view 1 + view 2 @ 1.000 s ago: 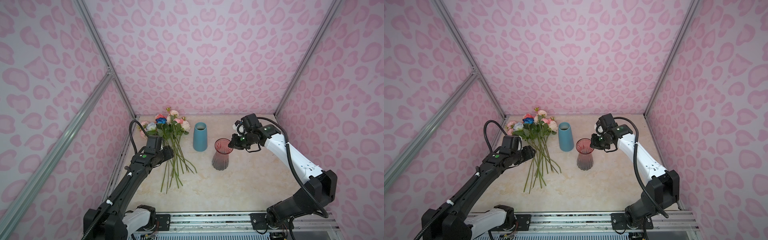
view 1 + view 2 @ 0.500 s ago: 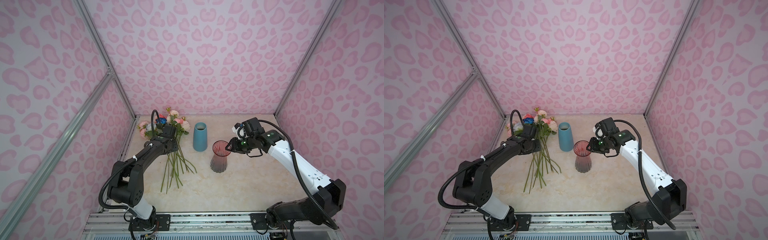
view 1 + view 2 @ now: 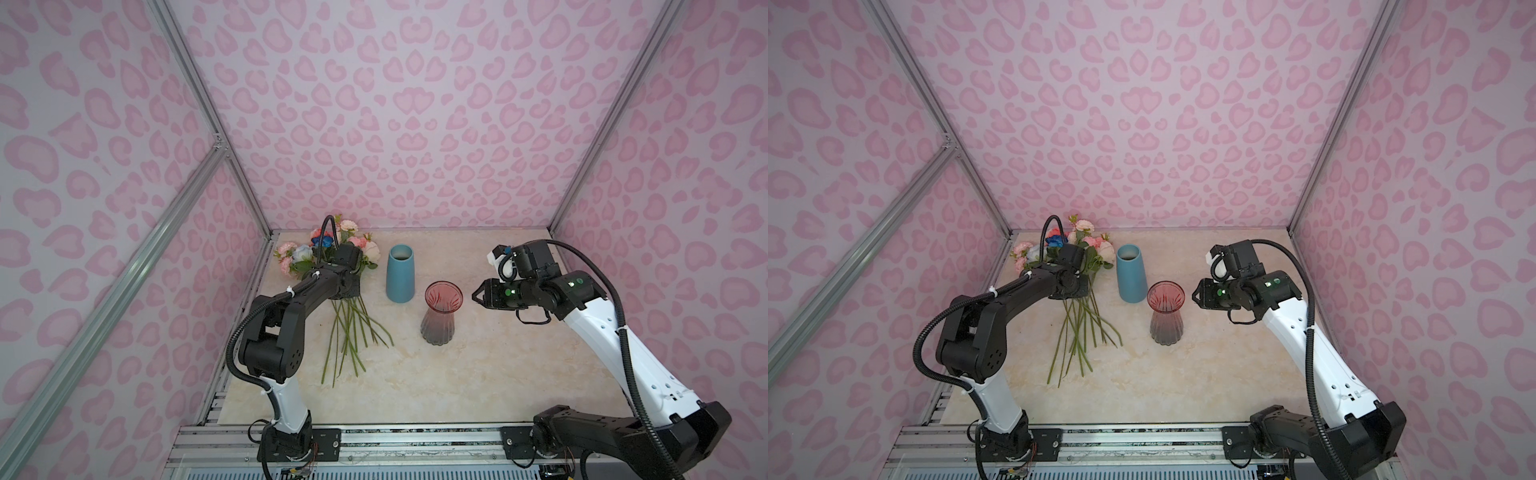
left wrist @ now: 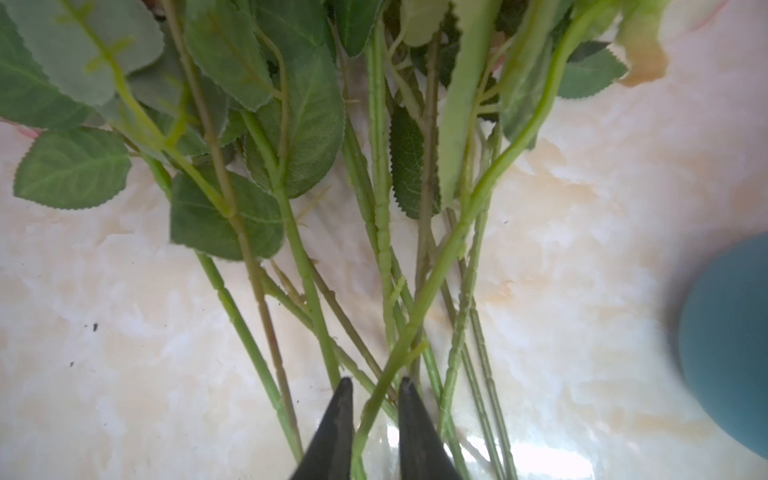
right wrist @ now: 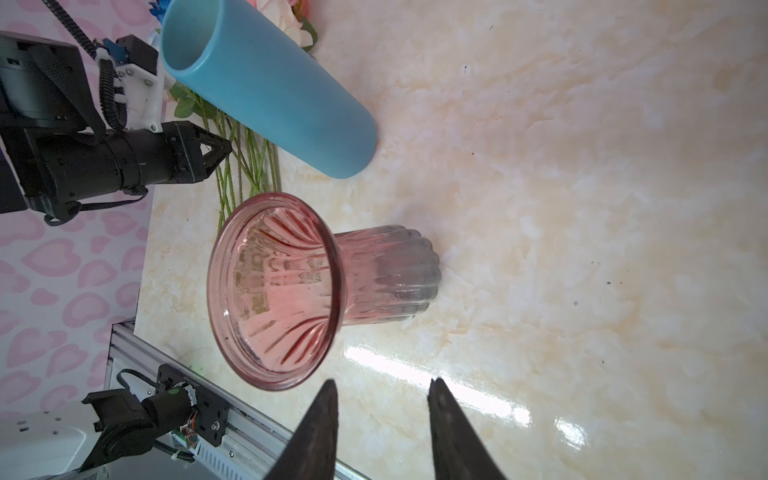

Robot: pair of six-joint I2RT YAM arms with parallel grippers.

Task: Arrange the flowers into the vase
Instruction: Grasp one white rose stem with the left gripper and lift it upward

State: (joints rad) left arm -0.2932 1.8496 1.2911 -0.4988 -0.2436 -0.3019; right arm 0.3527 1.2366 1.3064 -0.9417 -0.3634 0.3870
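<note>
A pink glass vase (image 3: 440, 316) stands upright and empty on a pale, marble-look table (image 3: 498, 374). Nearer than the vase, toward the left arm's side, the cut ends of the flowers (image 3: 347, 332) fan out flat on the table. Beside the vase rim on the right arm's side, just clear of the glass, the right gripper (image 3: 476, 296) points at the vase. Its pincer is partly apart, with nothing between the fingers. Just behind the pink vase, on the left arm's side, stands an upright blue vase (image 3: 400, 274), also empty. Farther out on that side of the pink vase, the left gripper (image 4: 375, 384) is down over the green stalks. Its pincer is narrow, with one pale green stalk in the gap and a sliver of space beside it. Farthest from the pink vase, by the back wall (image 3: 415, 124), lie the blooms (image 3: 332, 245): pink, cream, pale blue and dark blue.
</note>
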